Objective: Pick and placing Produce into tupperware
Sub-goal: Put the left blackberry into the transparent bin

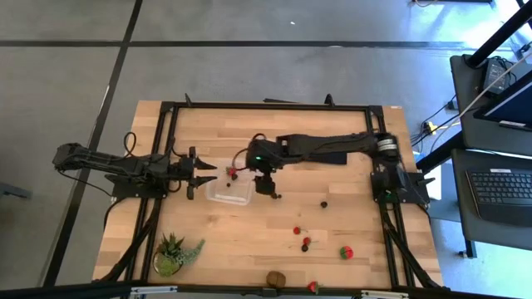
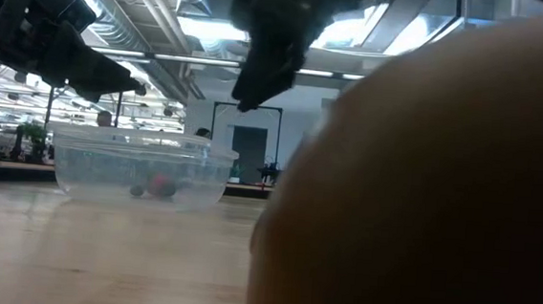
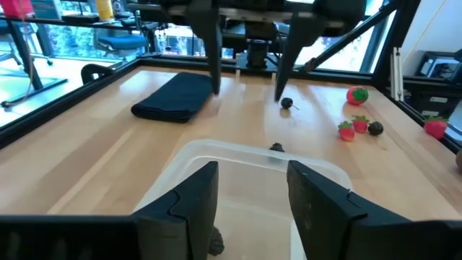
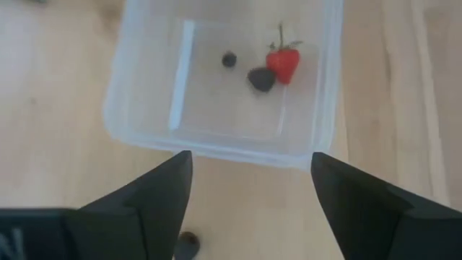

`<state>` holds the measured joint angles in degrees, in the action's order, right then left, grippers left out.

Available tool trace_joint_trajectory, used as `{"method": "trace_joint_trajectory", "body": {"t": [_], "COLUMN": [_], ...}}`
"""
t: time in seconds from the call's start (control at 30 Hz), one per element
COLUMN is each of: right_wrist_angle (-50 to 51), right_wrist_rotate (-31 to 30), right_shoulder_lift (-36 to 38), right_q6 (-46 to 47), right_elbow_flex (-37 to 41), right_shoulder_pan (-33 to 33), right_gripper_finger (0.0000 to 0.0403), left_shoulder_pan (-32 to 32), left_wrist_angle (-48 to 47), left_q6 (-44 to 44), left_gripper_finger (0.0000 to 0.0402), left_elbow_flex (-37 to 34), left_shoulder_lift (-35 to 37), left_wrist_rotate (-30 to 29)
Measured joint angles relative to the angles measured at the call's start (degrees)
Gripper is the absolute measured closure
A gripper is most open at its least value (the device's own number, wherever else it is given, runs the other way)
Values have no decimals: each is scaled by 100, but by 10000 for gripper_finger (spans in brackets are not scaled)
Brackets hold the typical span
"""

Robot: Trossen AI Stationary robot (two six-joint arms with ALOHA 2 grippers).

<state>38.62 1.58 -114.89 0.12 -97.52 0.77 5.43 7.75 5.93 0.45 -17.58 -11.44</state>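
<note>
The clear tupperware [image 1: 229, 194] stands mid-table and holds a red strawberry [image 4: 283, 61] and two dark berries [image 4: 260, 78]. My left gripper [image 1: 202, 174] is open and empty, just above the container's left rim [image 2: 91, 135]. In its wrist view the fingers [image 3: 196, 202] stand over the container. My right gripper [image 1: 265, 186] is open and empty above the table at the container's right side. A dark berry [image 4: 188, 245] lies on the wood below its fingers. Loose strawberries [image 1: 297, 230], another dark berry [image 1: 324, 203] and a brown kiwi [image 1: 276, 279] lie toward the near right.
A spiky potted plant [image 1: 174, 253] stands near the front left. A folded dark blue cloth [image 3: 177, 97] lies beyond the container in the left wrist view. A strawberry [image 1: 347, 252] and another [image 1: 313, 286] lie near the front edge. The kiwi [image 2: 442, 183] fills the low view's right.
</note>
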Motion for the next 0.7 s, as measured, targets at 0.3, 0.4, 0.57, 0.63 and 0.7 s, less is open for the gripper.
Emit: {"method": "trace_joint_trajectory", "body": {"t": [0.3, 0.4, 0.57, 0.63, 0.7], "right_wrist_angle": [-3037, -3587, -4065, -4267, -4417], "right_wrist_rotate": [3, 4, -74, -90, -197], "right_shoulder_lift": [1115, 1119, 1117, 1117, 1117], "right_q6": [414, 410, 694, 715, 715], "right_elbow_flex": [2975, 3576, 4170, 4273, 4378], "right_shoulder_pan": [-322, -402, -452, -450, -450], "right_gripper_finger": [118, 118, 118, 118, 118], "left_shoulder_pan": [0, 0, 0, 0, 0], "left_wrist_angle": [-24, -26, -26, -26, -26], "left_q6": [-4, -4, -4, -5, -7], "left_gripper_finger": [236, 234, 236, 239, 241], "left_elbow_flex": [0, 2, 0, 1, 0], "left_shoulder_lift": [-2, -2, 0, 0, 0], "left_wrist_rotate": [2, 1, 0, 0, 0]}}
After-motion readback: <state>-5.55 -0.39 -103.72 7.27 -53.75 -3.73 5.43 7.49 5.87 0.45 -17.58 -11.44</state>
